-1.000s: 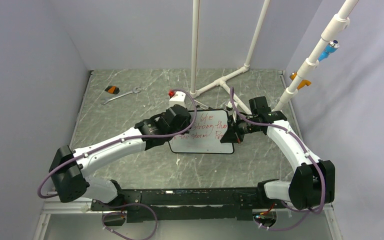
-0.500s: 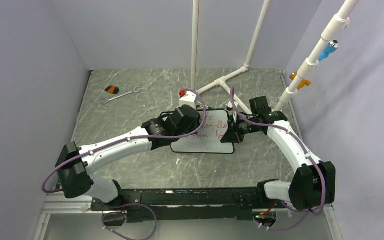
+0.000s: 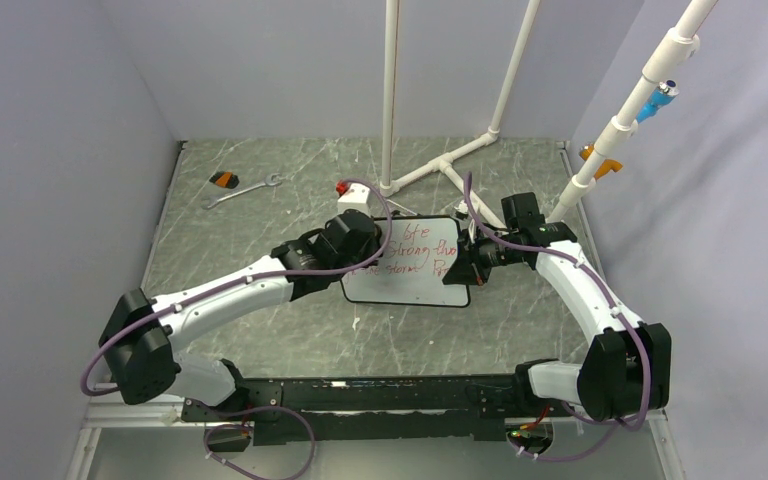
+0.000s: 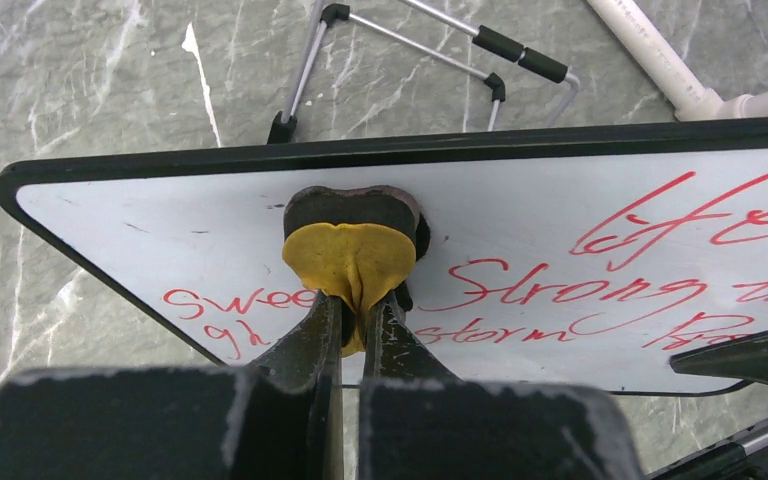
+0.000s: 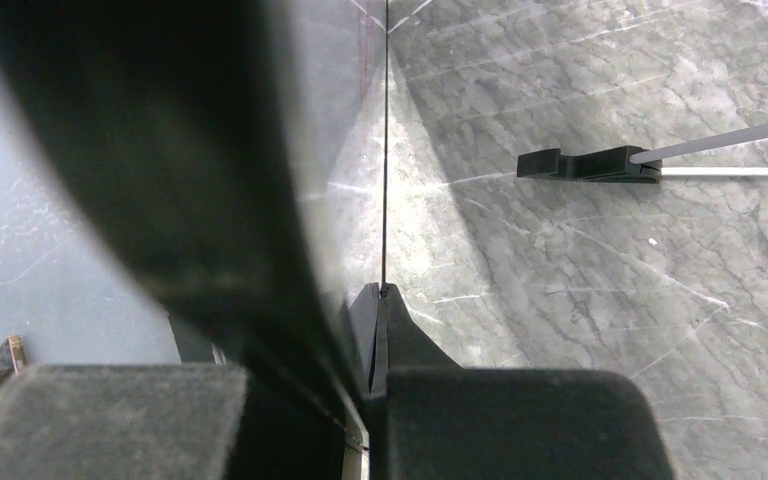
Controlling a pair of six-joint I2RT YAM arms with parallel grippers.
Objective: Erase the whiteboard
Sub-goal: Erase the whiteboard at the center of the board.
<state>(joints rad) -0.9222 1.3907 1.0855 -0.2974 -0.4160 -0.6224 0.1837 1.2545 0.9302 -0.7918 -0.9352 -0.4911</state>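
Note:
The whiteboard (image 3: 415, 275) stands tilted on the table, with red handwritten lines across its face (image 4: 560, 215). My left gripper (image 3: 363, 243) is shut on a yellow and black eraser pad (image 4: 352, 240), which presses against the board's left area, among the red words. The left fingers (image 4: 320, 335) pinch the pad's yellow side. My right gripper (image 3: 458, 262) is shut on the board's right edge, seen edge-on as a thin black line (image 5: 384, 200) running out from the closed jaws (image 5: 378, 297).
The board's wire stand (image 4: 430, 40) sticks out behind it, and one black foot (image 5: 590, 165) rests on the marble table. A white pipe frame (image 3: 440, 165) stands just behind the board. A wrench (image 3: 243, 190) and an orange-black object (image 3: 224, 180) lie at the far left.
My left gripper swept the eraser right along the board's upper part, then came back left. The right gripper stayed on the board's edge.

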